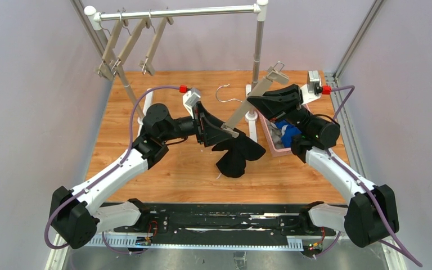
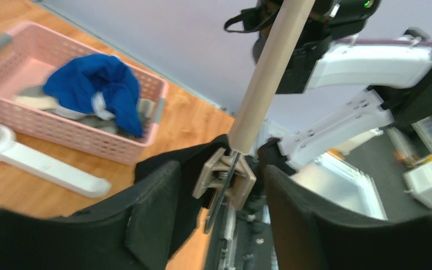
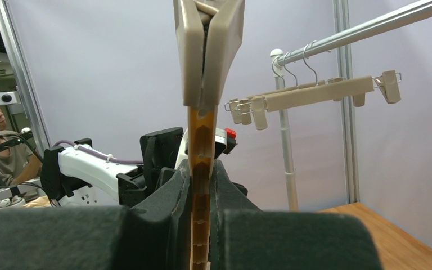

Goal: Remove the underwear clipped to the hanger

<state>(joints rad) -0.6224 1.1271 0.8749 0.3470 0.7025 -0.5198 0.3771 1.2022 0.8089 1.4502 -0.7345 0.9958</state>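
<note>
My right gripper point(image 1: 270, 98) point(image 3: 201, 169) is shut on the bar of a beige clip hanger point(image 1: 247, 107) point(image 3: 202, 140) and holds it slanted above the table. The hanger's lower clip point(image 2: 225, 177) sits between the spread fingers of my open left gripper point(image 1: 225, 132) point(image 2: 216, 188), which do not press on it. The black underwear point(image 1: 236, 157) point(image 2: 203, 152) droops from beside that clip onto the wood; whether the clip still grips it I cannot tell. The blue underwear point(image 1: 287, 132) point(image 2: 101, 79) and the grey underwear point(image 2: 34, 101) lie in the pink basket point(image 1: 273, 147) point(image 2: 146, 129).
A clothes rack with a metal rail point(image 1: 174, 12) stands at the back, with bare clip hangers point(image 1: 129, 42) point(image 3: 309, 93) on its left end. Its right post point(image 1: 257, 50) and white foot point(image 2: 39, 163) stand just left of the basket. Grey walls close in both sides.
</note>
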